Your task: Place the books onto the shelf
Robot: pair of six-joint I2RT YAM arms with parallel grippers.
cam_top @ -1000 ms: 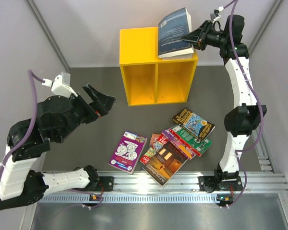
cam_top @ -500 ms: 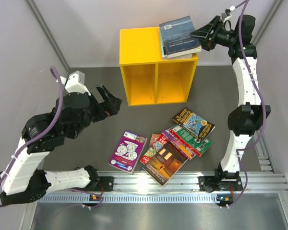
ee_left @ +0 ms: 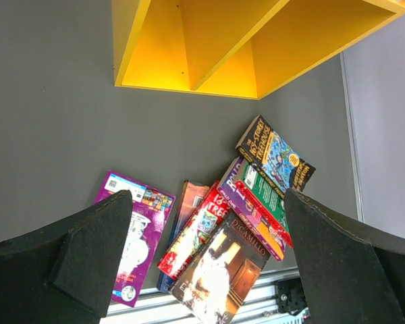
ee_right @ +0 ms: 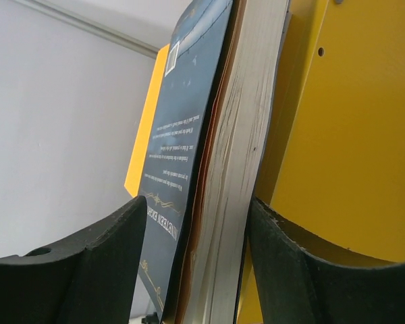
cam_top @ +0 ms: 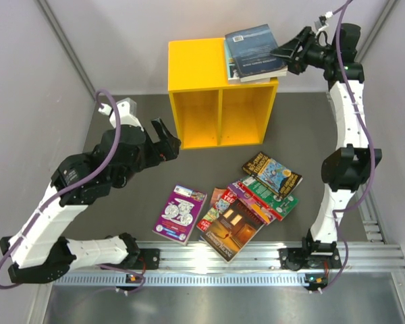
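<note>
The yellow shelf (cam_top: pixel 196 64) stands at the back of the table. A dark blue book (cam_top: pixel 255 50) lies flat on its top at the right end, with a paler edge showing beneath it. My right gripper (cam_top: pixel 278 52) is at that book's right edge, open. In the right wrist view the book (ee_right: pixel 182 135) sits between the fingers with a gap on the cover side, beside the yellow shelf wall (ee_right: pixel 351 135). Several books lie fanned on the table: purple (cam_top: pixel 180 213), dark brown (cam_top: pixel 233 229), red (cam_top: pixel 216 210), green (cam_top: pixel 273 197). My left gripper (cam_top: pixel 163 145) hovers open and empty left of the shelf.
Grey walls close in the table at the back and both sides. A metal rail (cam_top: pixel 209 260) carrying both arm bases runs along the near edge. The left wrist view looks down past its open gripper (ee_left: pixel 207 197) on the shelf's two compartments (ee_left: pixel 209 47) and the purple book (ee_left: pixel 138 236).
The right gripper has opened and let go of the blue book, which has dropped from tilted to flat on the shelf top. The left arm has swung right, towards the shelf.
</note>
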